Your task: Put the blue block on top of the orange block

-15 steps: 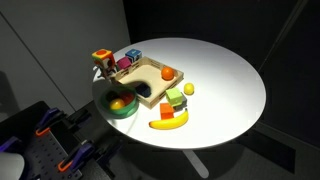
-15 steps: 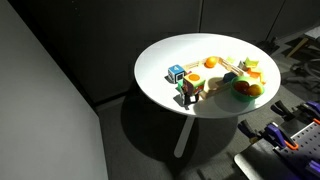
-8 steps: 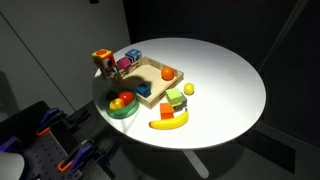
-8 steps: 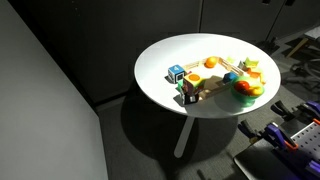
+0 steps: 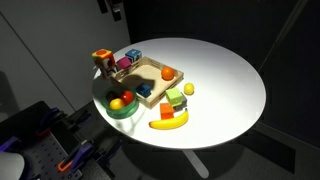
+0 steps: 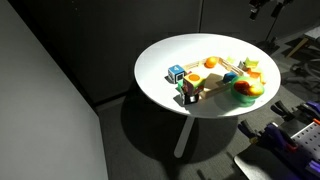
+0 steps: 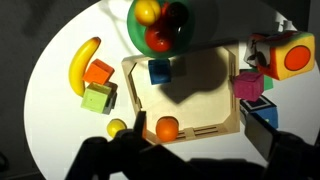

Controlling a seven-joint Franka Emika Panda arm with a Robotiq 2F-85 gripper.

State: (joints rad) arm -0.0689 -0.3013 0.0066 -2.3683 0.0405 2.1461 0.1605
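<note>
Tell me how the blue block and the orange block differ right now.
Colour: the blue block is dark navy, the orange block orange-red. Place: the blue block lies inside the wooden tray, the orange block on the table outside it, beside the banana and the green block. Pose: the blue block sits square to the tray wall, the orange block turned at an angle. Both are small cubes of like size.

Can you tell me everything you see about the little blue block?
The blue block is a small, dark blue cube with plain, smooth-looking faces. It sits flat on the floor of the wooden tray, close to the wall nearest the green bowl; whether it touches that wall is unclear. An orange ball lies in the same tray, well apart. Nothing rests on the block and nothing grips it.
</note>
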